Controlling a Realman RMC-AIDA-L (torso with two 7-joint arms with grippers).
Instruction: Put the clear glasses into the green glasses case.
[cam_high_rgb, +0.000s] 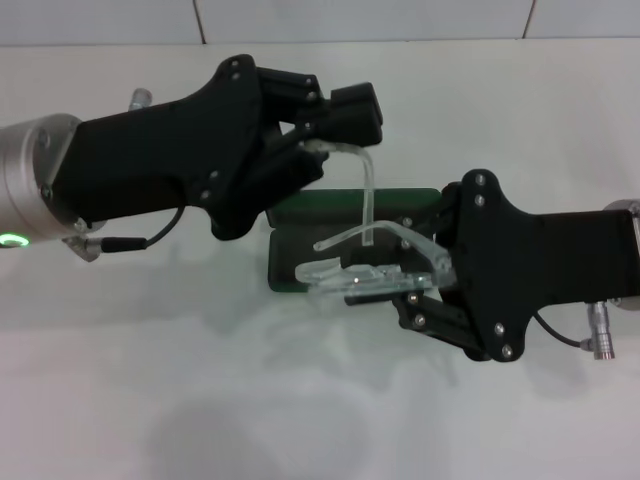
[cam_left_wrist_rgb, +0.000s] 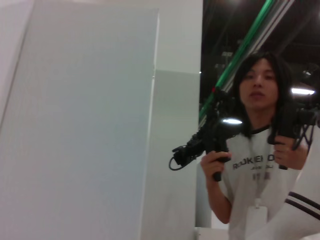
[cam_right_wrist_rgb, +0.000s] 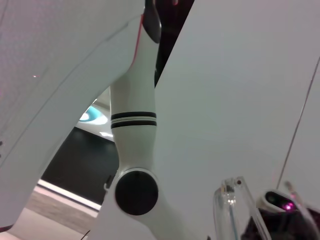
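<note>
shirt (cam_left_wrist_rgb: 257, 170) | partly hidden dark print, roughly "ROOKIE"; no other readable text

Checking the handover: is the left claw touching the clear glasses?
Touching. The head view shows the left claw pinching one thin arm of the clear glasses.

The head camera looks steeply down, from close range, on the white surface (cam_high_rgb: 320, 400), with the green glasses case (cam_high_rgb: 300, 262) near the centre of its frame. The left wrist camera faces level and outward, away from the case, toward white panels. The right wrist camera tilts upward; it shares the clear glasses (cam_right_wrist_rgb: 235, 210) and the left claw with the head view.
</note>
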